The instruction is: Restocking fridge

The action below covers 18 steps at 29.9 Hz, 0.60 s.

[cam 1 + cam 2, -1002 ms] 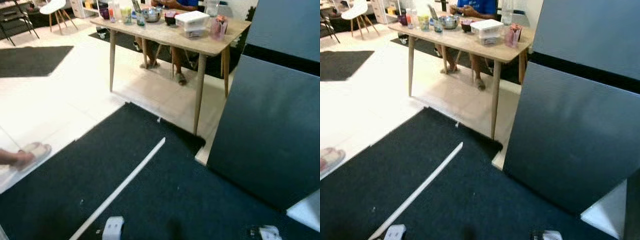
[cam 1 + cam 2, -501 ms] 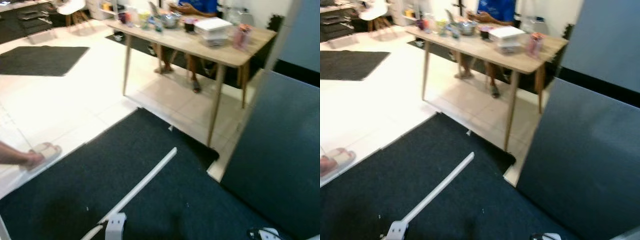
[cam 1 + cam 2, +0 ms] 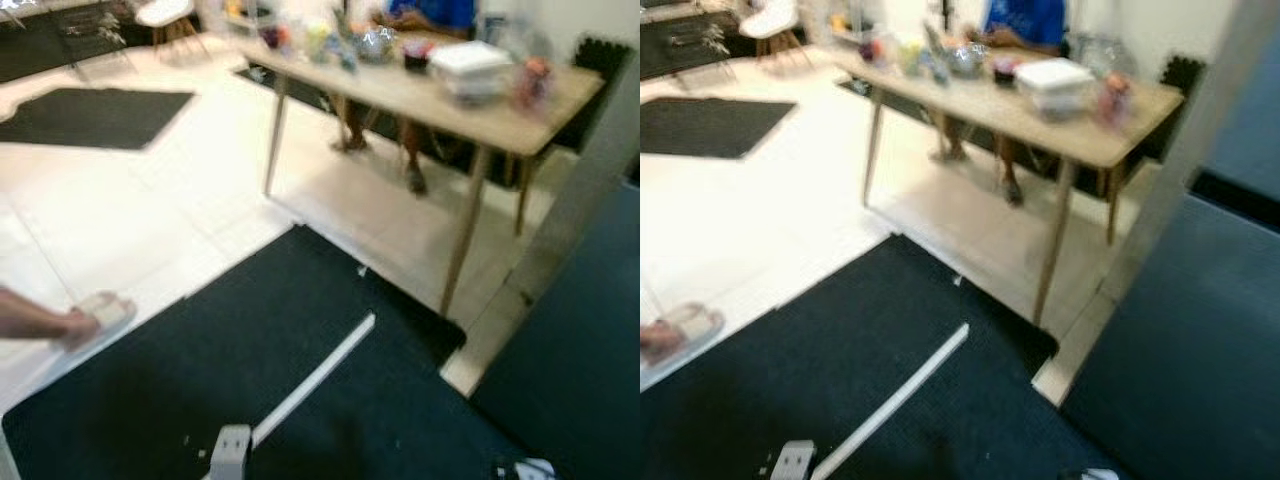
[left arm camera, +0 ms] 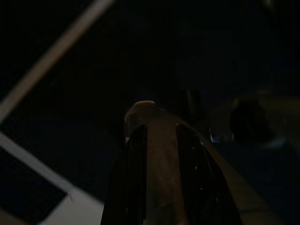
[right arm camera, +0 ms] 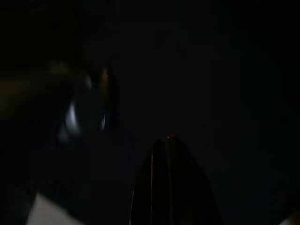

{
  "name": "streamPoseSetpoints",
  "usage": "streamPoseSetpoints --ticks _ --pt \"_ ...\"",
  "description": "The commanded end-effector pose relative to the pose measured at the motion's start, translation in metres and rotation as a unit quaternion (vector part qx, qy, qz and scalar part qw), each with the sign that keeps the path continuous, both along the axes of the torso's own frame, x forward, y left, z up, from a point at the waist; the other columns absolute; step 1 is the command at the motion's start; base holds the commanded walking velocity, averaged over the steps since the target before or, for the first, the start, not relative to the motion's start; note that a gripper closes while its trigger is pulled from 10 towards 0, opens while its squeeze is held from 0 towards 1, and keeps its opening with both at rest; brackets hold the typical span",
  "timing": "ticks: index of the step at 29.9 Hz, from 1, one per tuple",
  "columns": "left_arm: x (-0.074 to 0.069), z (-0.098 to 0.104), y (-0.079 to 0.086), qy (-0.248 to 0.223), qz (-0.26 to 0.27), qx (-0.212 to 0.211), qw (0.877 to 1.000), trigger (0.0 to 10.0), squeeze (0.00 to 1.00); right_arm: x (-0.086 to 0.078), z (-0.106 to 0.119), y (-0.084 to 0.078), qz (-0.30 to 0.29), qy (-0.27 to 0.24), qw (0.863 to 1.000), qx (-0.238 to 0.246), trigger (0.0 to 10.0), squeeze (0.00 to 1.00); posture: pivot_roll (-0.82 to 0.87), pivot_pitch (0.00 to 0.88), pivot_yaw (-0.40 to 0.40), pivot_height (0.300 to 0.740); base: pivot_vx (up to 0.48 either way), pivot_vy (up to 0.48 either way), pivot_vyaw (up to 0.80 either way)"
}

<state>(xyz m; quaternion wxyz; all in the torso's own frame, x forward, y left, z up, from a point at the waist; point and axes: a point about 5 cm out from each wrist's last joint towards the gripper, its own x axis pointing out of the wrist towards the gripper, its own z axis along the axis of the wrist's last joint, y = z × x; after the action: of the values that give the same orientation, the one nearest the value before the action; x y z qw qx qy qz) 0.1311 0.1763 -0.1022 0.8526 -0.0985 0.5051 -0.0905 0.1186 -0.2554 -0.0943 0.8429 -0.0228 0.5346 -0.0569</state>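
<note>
The fridge point(image 3: 1180, 330) stands at my right, its dark grey door shut and blurred. Ahead is a wooden table point(image 3: 1080, 140) carrying a stack of white lidded containers point(image 3: 1052, 75), a metal bowl point(image 3: 965, 60), bottles and cups. My left gripper point(image 4: 140, 108) hangs in the dark over the black mat, its fingers standing apart with nothing held. My right gripper point(image 5: 168, 139) hangs idle in deep shade, fingers together and empty.
A black mat point(image 3: 200, 380) with a white strip point(image 3: 315, 380) lies under my feet point(image 3: 230, 455). A person in blue point(image 3: 1025, 20) sits behind the table. Another person's slippered foot point(image 3: 95, 315) rests on the pale tiles at left. A dark rug point(image 3: 90, 105) lies farther left.
The whole picture has shifted and blurred, so the camera has moved: table and fridge slid rightward and lower in view. Neither gripper visibly changed.
</note>
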Motion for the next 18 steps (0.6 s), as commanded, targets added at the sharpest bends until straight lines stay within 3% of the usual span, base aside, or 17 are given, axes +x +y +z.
streamPoseSetpoints --ticks 1,10,18 --pt "-0.015 -0.005 -0.001 0.030 0.000 -0.001 1.000 10.0 0.00 -0.011 -0.005 0.005 -0.001 0.019 1.000 0.005 10.0 0.00 -0.05 0.036 -0.008 0.740 0.292 0.000 0.00" --pt "-0.014 -0.005 0.000 0.029 -0.003 0.003 1.000 10.0 0.00 -0.011 -0.001 -0.009 -0.016 0.020 0.999 -0.030 10.0 0.00 -0.04 0.034 -0.011 0.740 0.287 0.000 0.00" --pt "-0.016 -0.005 0.008 0.032 -0.003 0.011 0.999 10.0 0.00 -0.010 0.000 -0.011 -0.029 0.015 0.999 -0.035 10.0 0.00 -0.02 0.049 0.017 0.740 0.287 0.000 0.00"
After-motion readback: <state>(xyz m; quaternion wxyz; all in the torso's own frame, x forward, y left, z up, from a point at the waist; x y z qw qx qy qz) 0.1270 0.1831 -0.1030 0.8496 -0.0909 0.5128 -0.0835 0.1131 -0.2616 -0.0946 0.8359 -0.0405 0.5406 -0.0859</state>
